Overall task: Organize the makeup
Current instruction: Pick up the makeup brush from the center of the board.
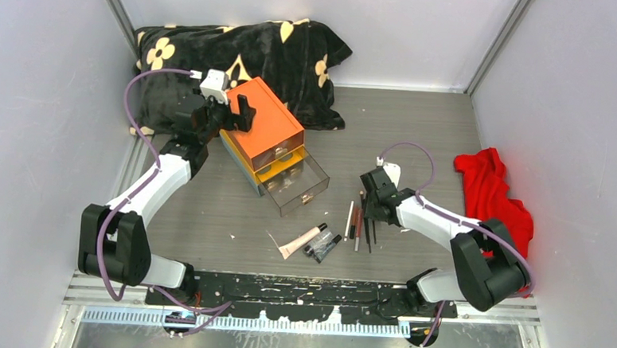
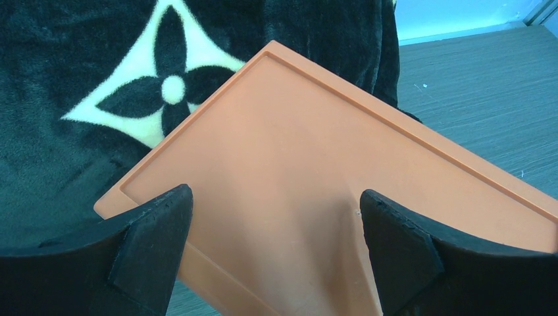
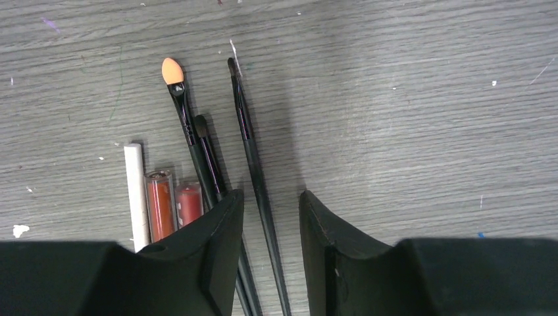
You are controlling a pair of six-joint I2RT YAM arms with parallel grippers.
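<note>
Right jaws stand partly open, one on each side of a thin black brush [image 3: 253, 158] that lies flat on the table [image 3: 428, 99]. They do not pinch it, and the right gripper [image 3: 271, 197] carries nothing. Its finger [image 3: 220, 243] on the left is over a sponge applicator [image 3: 174, 71] and a short brush [image 3: 209, 158] lying close together, so closing may catch more than one, I think. Just left of these lie a white pencil [image 3: 135, 191] and two red sticks [image 3: 160, 204].

Left jaws are wide open above the lid of the orange box [image 2: 296, 171]. The left gripper [image 2: 273, 197] holds nothing; if it touches the lid I cannot tell.

Progress seems early: the pink tube [image 1: 300, 241] and black tube [image 1: 323, 245] lie toward the near edge, left of the brushes, all outside the box. One clear drawer [image 1: 297, 181] is pulled out; its content is unclear. Right of the brushes the table is bare up to the red cloth [image 1: 491, 195], and the way to the drawer looks free. Walls close the left, far and right sides, and a blanket [image 1: 240, 55] fills the far left corner.
</note>
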